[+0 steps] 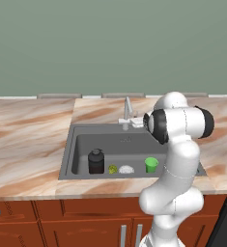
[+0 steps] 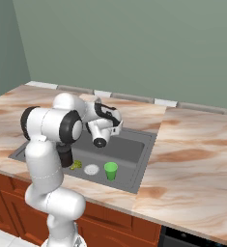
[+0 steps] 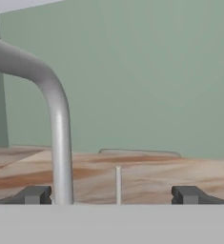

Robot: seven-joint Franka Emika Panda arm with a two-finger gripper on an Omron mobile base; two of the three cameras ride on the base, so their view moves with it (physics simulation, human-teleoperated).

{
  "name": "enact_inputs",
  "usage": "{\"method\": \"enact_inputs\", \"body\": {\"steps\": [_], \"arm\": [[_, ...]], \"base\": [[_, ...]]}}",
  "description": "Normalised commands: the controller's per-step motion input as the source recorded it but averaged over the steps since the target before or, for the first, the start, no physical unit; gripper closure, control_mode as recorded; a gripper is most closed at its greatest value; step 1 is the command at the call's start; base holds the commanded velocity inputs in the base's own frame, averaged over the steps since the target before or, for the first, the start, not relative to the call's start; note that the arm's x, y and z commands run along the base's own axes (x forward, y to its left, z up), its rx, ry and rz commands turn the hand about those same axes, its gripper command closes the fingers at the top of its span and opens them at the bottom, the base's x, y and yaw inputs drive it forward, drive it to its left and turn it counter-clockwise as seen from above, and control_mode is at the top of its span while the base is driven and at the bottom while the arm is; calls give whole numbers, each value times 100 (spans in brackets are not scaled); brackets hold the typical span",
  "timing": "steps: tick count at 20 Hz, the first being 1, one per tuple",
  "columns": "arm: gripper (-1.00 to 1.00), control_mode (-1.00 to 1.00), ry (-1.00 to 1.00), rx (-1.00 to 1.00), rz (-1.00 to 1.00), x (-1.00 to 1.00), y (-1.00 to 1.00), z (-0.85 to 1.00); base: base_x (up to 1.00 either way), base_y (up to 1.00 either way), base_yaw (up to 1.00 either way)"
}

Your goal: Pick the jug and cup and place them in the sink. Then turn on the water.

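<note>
The dark jug (image 1: 96,161) stands upright on the floor of the sink (image 1: 81,144) at its left. The green cup (image 1: 151,164) stands upright at the sink's right. From the other side, my arm half hides the jug (image 2: 65,157), and the cup (image 2: 110,171) is near the sink's (image 2: 135,144) front wall. My gripper (image 3: 112,195) is open at the back rim. The silver faucet (image 3: 57,124) rises just inside the left fingertip (image 3: 35,195), and a thin upright lever (image 3: 118,185) stands between the fingers. No stream falls from the faucet (image 1: 127,112).
A small yellow-green lump (image 1: 113,169) and the white drain (image 1: 126,169) lie between jug and cup. Marble counter (image 1: 28,140) spreads on both sides of the sink, and the green wall is well behind the faucet. Wooden cabinets (image 1: 86,212) run below.
</note>
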Motion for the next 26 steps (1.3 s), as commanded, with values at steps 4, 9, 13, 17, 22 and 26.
{"method": "enact_inputs", "body": {"steps": [4,9,13,17,22,26], "arm": [[-100,-100,0,0,0,27,0,0],[-100,-100,0,0,-1,24,0,-4],[-100,-100,0,0,-3,17,0,-13],[-100,-100,0,0,-2,11,-2,-16],[-100,-100,0,0,-2,8,-4,-23],[-100,-100,0,0,0,8,-2,-23]], "base": [[0,0,0],[0,0,0],[0,0,0],[0,0,0],[0,0,0],[0,0,0]]}}
